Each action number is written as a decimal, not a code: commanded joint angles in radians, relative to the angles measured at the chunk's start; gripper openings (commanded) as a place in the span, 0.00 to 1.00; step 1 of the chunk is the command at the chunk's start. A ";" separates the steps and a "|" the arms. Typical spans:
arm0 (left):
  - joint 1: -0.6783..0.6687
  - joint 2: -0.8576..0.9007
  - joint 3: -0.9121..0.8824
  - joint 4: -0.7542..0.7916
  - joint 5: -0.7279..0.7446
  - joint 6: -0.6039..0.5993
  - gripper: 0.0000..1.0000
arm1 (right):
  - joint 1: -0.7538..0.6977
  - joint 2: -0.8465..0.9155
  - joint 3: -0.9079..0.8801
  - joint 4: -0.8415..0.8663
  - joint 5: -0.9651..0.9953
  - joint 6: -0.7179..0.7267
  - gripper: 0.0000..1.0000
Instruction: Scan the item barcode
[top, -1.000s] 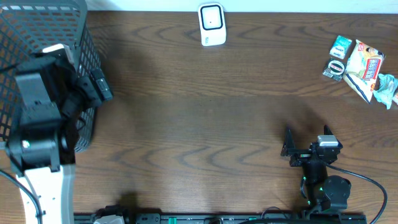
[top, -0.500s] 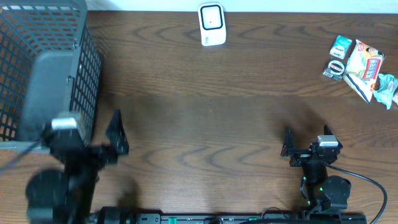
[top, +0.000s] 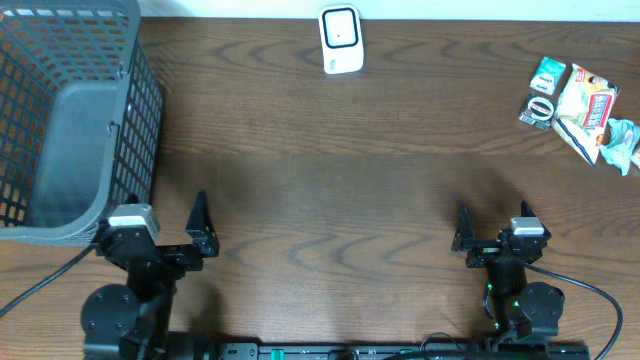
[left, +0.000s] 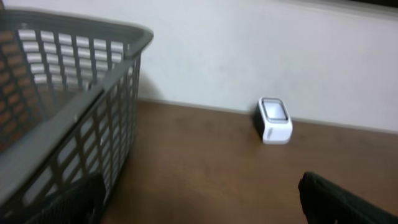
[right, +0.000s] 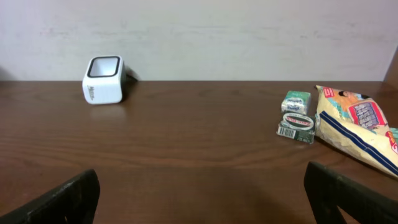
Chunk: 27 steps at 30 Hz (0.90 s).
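Surface (top: 330, 170): dark brown wood with wavy, lighter grain lines running left to right. Basket (top: 140, 110), far left: mid-grey plastic with an open grid pattern on the walls and a plain grey floor. Scanner (top: 341, 40), far centre: white body, dark-framed window on its face. Far right: a small green-and-white packet (top: 548, 73); a black-and-white pack (top: 540, 110) with an oval label; a yellow-cream bag (top: 585, 105) with a red panel; a crumpled teal wrapper (top: 622, 142). Wall (right: 217, 31): off-white, faintly mottled. Left gripper (left: 205, 205) and right gripper (right: 205, 199): black fingers. Cables black.
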 joint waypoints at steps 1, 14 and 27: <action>-0.005 -0.089 -0.134 0.103 -0.015 -0.004 0.98 | 0.006 -0.006 -0.002 -0.004 -0.006 0.007 0.99; 0.026 -0.243 -0.449 0.421 -0.014 0.007 0.98 | 0.006 -0.006 -0.002 -0.004 -0.006 0.007 0.99; 0.032 -0.243 -0.580 0.592 -0.014 0.007 0.98 | 0.006 -0.006 -0.002 -0.004 -0.006 0.007 0.99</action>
